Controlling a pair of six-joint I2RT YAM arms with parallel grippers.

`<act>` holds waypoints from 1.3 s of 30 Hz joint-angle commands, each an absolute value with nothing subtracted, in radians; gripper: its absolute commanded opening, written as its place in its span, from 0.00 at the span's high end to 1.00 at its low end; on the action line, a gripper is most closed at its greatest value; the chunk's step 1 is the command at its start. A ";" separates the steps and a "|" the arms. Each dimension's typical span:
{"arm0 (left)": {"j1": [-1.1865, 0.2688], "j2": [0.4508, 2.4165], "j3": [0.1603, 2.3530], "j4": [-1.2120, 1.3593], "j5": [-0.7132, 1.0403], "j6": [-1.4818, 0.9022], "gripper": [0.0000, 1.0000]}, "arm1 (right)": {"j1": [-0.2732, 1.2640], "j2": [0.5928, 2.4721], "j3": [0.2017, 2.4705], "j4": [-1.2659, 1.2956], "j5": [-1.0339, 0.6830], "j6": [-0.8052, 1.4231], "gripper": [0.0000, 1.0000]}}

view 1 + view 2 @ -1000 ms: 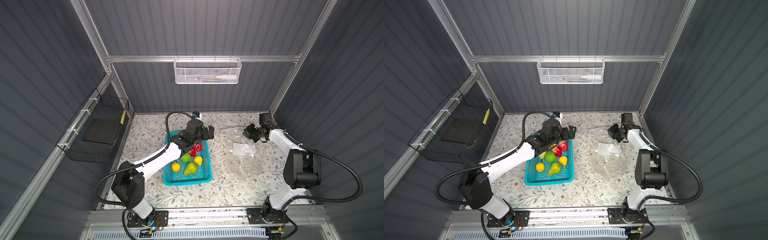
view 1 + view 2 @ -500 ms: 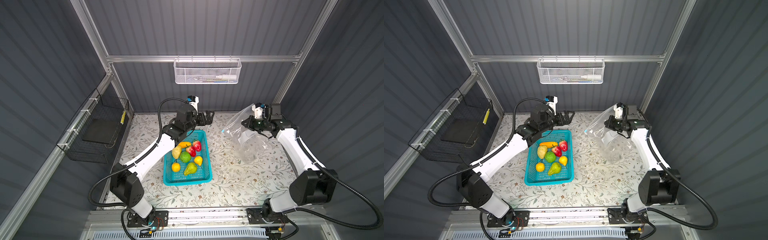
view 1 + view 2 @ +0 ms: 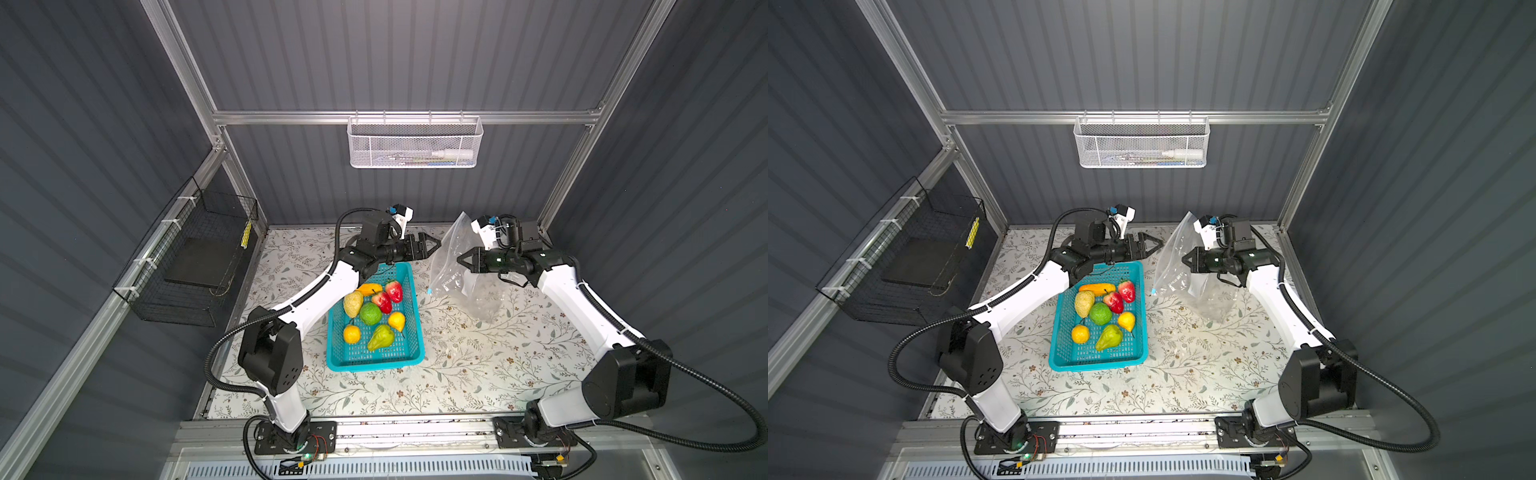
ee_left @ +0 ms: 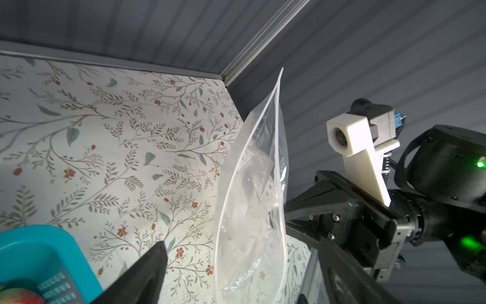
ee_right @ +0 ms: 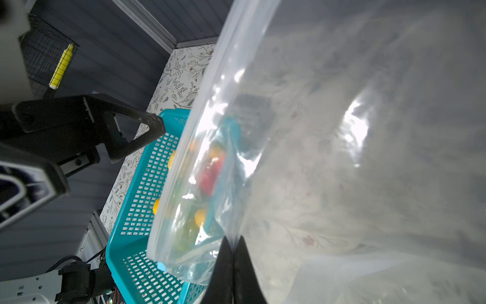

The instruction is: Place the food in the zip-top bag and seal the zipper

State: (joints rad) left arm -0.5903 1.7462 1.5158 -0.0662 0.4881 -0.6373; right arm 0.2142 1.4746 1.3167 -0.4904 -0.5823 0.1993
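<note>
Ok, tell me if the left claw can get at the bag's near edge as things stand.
Probably yes. The left claw is open and faces the zip-top bag, which the right claw holds up; only open air lies between them.

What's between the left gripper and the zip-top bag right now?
Nothing: in both top views a bare gap separates left gripper from zip-top bag.

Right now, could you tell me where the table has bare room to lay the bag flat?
Bare table between the teal basket and the right arm, and from the basket to the front rail. Crowded at the back: left gripper, zip-top bag, right gripper.
</note>
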 commanded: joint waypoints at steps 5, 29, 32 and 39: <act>-0.594 1.783 1.500 -0.063 0.547 -0.644 0.24 | 0.241 1.477 1.295 -0.457 -0.627 0.177 1.00; -0.640 1.836 1.557 -0.056 0.512 -0.701 1.00 | 0.262 1.516 1.475 -0.601 -0.258 0.274 0.82; -0.679 1.804 1.542 -0.034 0.420 -0.719 1.00 | 0.264 1.497 1.553 -0.659 -0.195 0.352 0.62; -0.749 1.770 1.531 0.044 0.282 -0.750 1.00 | 0.308 1.444 1.640 -0.714 -0.128 0.427 0.42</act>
State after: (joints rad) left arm -0.7345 1.8122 1.5341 -0.0174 0.3534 -0.7223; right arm 0.2806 1.4662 1.6100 -0.6563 -0.1902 0.3798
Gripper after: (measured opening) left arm 0.042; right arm 0.572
